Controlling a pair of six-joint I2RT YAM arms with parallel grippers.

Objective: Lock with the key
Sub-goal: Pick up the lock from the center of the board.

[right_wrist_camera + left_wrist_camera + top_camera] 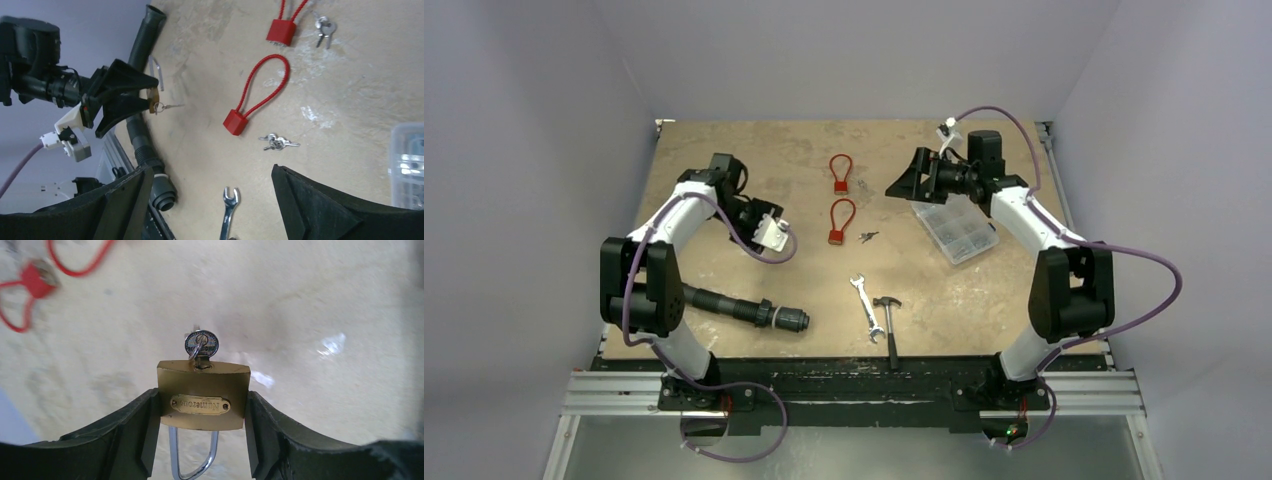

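The left pincer (201,412) clamps a rectangular brass padlock (202,382) above the scuffed tabletop's (310,300) left side, a round-headed steel key (201,343) in its keyway. The right pincer (211,175) gapes wide, holding nothing.

We read one word only: "Numerous", upside down, on the oval plate (200,404) set in the brass padlock (202,377). Above the brass padlock, the key (201,344) bears stamping too small to read.

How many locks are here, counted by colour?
Red locks: 2
Brass lock: 1
Total: 3
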